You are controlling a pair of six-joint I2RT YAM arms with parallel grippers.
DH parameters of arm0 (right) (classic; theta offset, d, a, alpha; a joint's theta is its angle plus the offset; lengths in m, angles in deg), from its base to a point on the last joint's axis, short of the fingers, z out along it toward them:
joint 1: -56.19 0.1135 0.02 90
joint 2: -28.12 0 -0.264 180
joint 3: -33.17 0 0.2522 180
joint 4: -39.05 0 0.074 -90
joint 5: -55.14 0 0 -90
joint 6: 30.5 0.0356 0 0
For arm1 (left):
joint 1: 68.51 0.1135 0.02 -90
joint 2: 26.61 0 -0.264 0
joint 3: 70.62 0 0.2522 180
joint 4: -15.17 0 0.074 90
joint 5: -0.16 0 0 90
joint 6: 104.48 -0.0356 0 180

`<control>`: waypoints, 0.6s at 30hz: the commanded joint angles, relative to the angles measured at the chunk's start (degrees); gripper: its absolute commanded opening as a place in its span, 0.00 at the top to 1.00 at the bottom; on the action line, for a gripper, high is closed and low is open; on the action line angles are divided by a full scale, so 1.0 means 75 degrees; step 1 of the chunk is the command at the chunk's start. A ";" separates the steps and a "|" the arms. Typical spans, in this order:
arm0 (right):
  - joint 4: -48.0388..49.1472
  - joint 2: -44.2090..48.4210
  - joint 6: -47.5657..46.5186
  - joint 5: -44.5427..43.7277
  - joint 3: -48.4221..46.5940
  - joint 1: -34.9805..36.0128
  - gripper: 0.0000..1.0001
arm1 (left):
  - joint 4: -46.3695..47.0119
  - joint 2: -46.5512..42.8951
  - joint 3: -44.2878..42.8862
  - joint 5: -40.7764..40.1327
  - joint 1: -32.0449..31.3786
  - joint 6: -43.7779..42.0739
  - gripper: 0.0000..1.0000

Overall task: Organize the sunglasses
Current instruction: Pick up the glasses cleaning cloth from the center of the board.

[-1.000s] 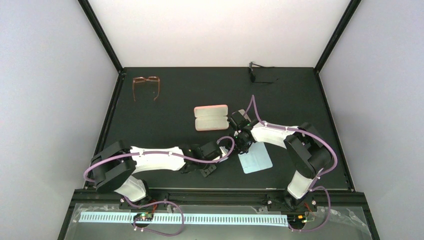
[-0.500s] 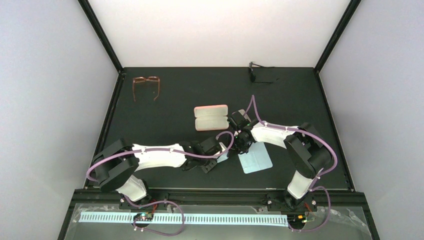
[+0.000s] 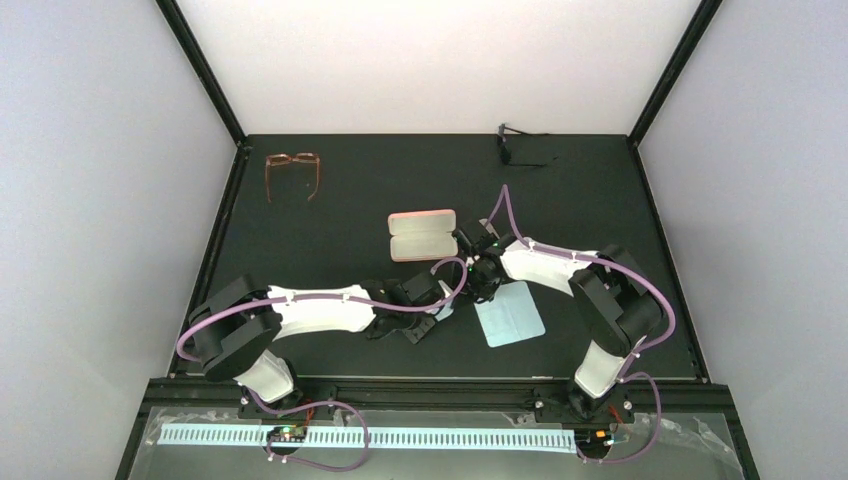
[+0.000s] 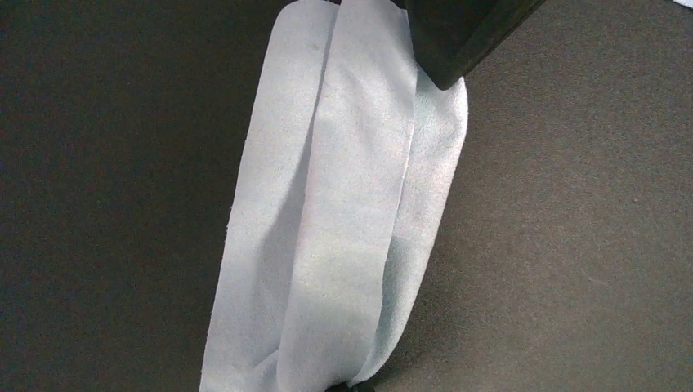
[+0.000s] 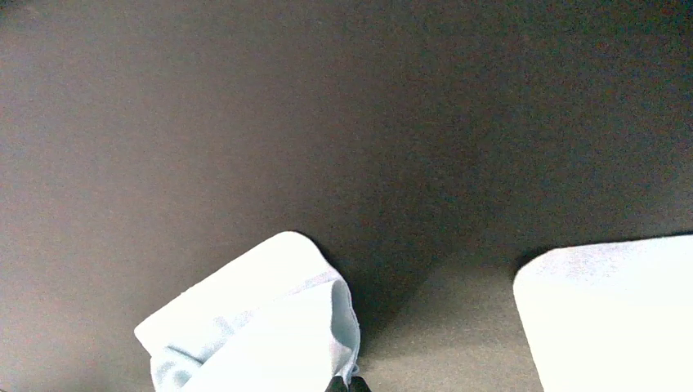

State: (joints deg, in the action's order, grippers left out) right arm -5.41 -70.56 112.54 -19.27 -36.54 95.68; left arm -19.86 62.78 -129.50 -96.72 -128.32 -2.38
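- Overhead, we see the sunglasses (image 3: pixel 520 146) at the far edge of the table (image 3: pixel 330 240), right of centre, well apart from both arms and touched by nothing.
- We find the left gripper (image 3: pixel 437 312) closed on one end of a folded cloth (image 4: pixel 351 204), a pale strip running away from its wrist camera across the dark surface.
- We read the right gripper (image 3: pixel 482 290) as clamped shut on the other end of that strip; in the left wrist view it shows as a dark shape over the far end.
- Near the grippers, on the right arm's side, a flat pale blue cloth (image 3: pixel 512 320) lies on the table, apart from the folded one.
- A pink case (image 3: pixel 422 235) lies open just beyond the grippers, and we spot pink-framed glasses (image 3: pixel 292 172) near the far left corner.
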 commanded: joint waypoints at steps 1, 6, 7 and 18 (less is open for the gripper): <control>-0.0325 -0.0084 0.0040 0.0073 -0.0304 -0.0022 0.99 | -0.0575 0.0252 -0.0126 -0.0147 0.0097 0.0164 0.98; -0.0777 -0.0078 0.0267 0.0360 -0.0493 -0.0019 0.99 | -0.1122 0.0081 -0.0702 0.0009 0.0088 0.0345 0.98; -0.0876 -0.0050 0.0278 0.0388 -0.0563 -0.0020 0.99 | -0.1169 0.0013 -0.0798 0.0065 0.0088 0.0409 0.99; -0.1906 0.0462 0.0164 0.0268 -0.1137 -0.0016 0.99 | -0.2249 -0.0199 -0.2005 0.0683 0.0111 0.0899 0.98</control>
State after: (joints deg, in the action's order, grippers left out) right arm -15.31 -69.29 113.89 -18.42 -43.12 94.89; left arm -34.57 63.02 -139.54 -94.27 -128.08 2.03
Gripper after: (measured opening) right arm 0.010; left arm 0.016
